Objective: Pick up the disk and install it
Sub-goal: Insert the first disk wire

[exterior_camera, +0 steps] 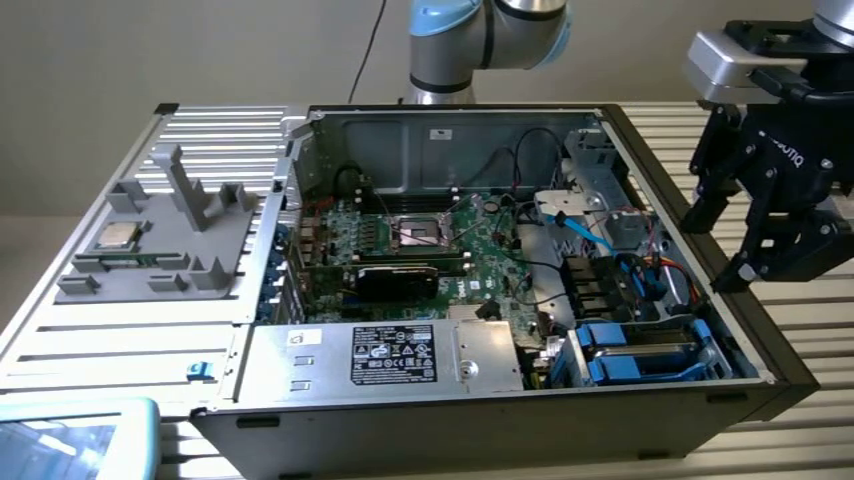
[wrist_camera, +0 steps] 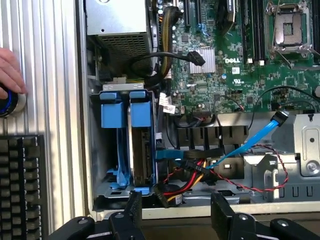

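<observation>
Exterior view, case (exterior_camera: 454, 425) as the dial.

- 9 o'clock, outside the case: grey fixture (exterior_camera: 167, 245) on the worktop (exterior_camera: 94, 340), with a chip (exterior_camera: 118, 236) lying in it. Not our part.
- Centre: board (exterior_camera: 501, 262) with a bare socket (exterior_camera: 424, 230).
- 6 o'clock: silver box (exterior_camera: 400, 355) against the near wall.
- 4 to 5 o'clock: cage (exterior_camera: 577, 352) holding two blue carriers side by side. The disk (exterior_camera: 641, 345) stands on edge in it, blue tab up.
- 3 o'clock: gripper (exterior_camera: 727, 250) above the case wall. Jaws are spread wide with nothing between them, well apart from the disk.

Wrist view:
- A hand (wrist_camera: 9, 70) rests on a blue-ringed knob (wrist_camera: 10, 102) beside a keyboard (wrist_camera: 20, 185), outside the case.
- The neighbour carrier (wrist_camera: 111, 114) looks hollow, rails only.
- The disk (wrist_camera: 141, 115) shows its metal body below the tab. Cannot tell whether it is latched home.
- One finger (wrist_camera: 131, 212) lines up roughly with the disk. The other is over the red-and-yellow wires (wrist_camera: 187, 182) just beside the cage.
- The gripper (wrist_camera: 176, 210) therefore centres off the carrier, toward the wires.
- A blue cable (wrist_camera: 250, 142) slants in near them.

Doing it well, my judgement:
- Centre the jaws over the disk's blue tab before lowering.
- Keep the wrist square to the cage and come straight down.
- Keep the outer finger clear of the wires and cable; a snag there would drag them.
- The slots are tight, so close on the disk's own tab, not the neighbour's.
- Watch that hand.
</observation>
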`<action>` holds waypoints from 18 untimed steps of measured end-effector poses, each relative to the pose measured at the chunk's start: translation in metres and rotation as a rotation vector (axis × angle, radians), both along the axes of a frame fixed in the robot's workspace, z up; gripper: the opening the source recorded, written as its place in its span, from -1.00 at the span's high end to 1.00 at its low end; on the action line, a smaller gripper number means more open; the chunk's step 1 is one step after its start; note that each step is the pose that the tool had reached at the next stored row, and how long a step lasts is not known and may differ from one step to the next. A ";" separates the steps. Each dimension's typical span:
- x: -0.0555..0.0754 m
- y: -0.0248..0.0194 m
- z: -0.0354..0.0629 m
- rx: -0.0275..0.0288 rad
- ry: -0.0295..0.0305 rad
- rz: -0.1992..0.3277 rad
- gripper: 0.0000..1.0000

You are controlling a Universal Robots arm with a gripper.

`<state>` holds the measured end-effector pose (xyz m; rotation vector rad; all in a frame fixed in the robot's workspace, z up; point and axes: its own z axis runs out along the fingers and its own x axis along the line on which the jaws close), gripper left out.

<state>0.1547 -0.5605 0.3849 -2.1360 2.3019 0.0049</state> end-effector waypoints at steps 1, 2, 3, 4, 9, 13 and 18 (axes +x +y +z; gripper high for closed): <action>-0.001 0.0006 -0.0011 0.0000 -0.0012 -0.002 -0.32; -0.003 0.0013 -0.0024 -0.0001 -0.0020 -0.004 -0.32; -0.004 0.0020 -0.0039 0.0000 -0.0025 -0.006 -0.32; -0.006 0.0028 -0.0055 -0.0001 -0.0029 -0.007 -0.32; -0.012 0.0065 -0.0139 0.0001 -0.0033 -0.011 -0.32; -0.012 0.0074 -0.0155 -0.0002 -0.0037 -0.012 -0.32; -0.012 0.0099 -0.0202 0.0055 -0.0056 -0.036 -0.32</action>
